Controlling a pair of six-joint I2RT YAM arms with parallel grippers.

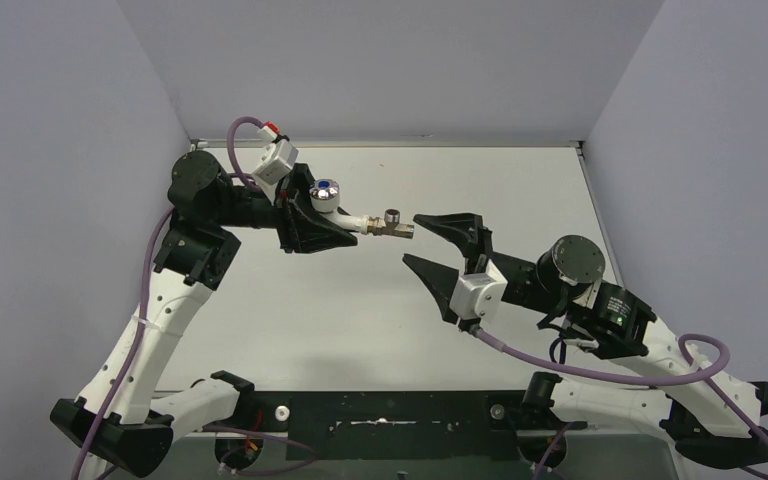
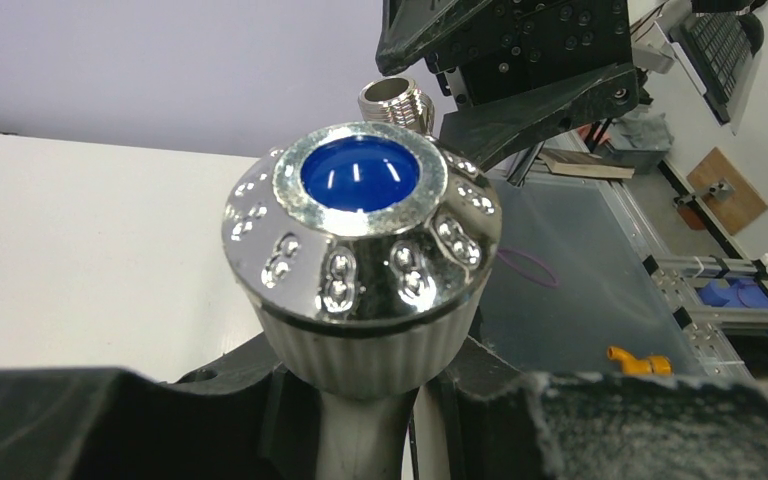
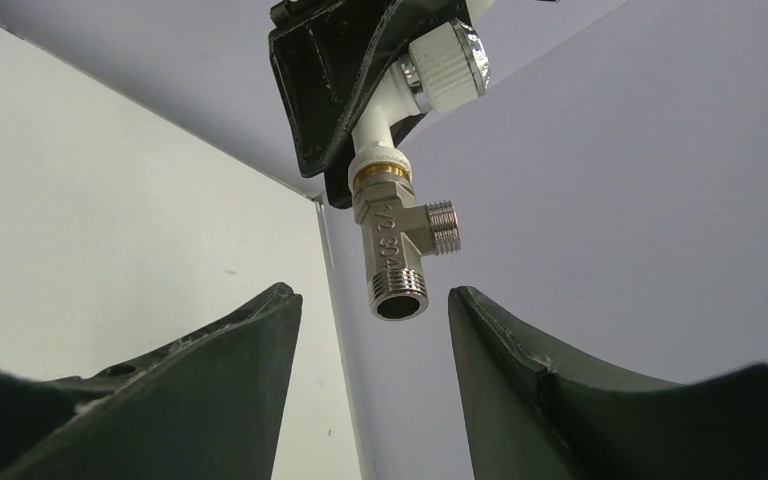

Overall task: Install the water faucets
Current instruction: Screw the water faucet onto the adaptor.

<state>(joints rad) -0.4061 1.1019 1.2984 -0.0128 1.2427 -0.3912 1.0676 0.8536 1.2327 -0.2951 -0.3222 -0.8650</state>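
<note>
My left gripper (image 1: 345,228) is shut on the white body of a water faucet (image 1: 355,218) and holds it above the table, pointing right. The faucet's chrome knob with a blue dot (image 2: 360,230) fills the left wrist view, above the clamping fingers (image 2: 210,420). A grey metal threaded tee fitting (image 1: 393,222) sits on the faucet's outer end, below a brass ring (image 3: 380,172). My right gripper (image 1: 410,238) stands open just right of the fitting. In the right wrist view the fitting's open threaded end (image 3: 398,300) hangs between the two spread fingers (image 3: 220,370), touching neither.
The white table (image 1: 360,320) is enclosed by grey walls at the back and sides. A black base strip (image 1: 390,420) runs along the near edge between the arm bases. Purple cables (image 1: 580,365) trail from both wrists.
</note>
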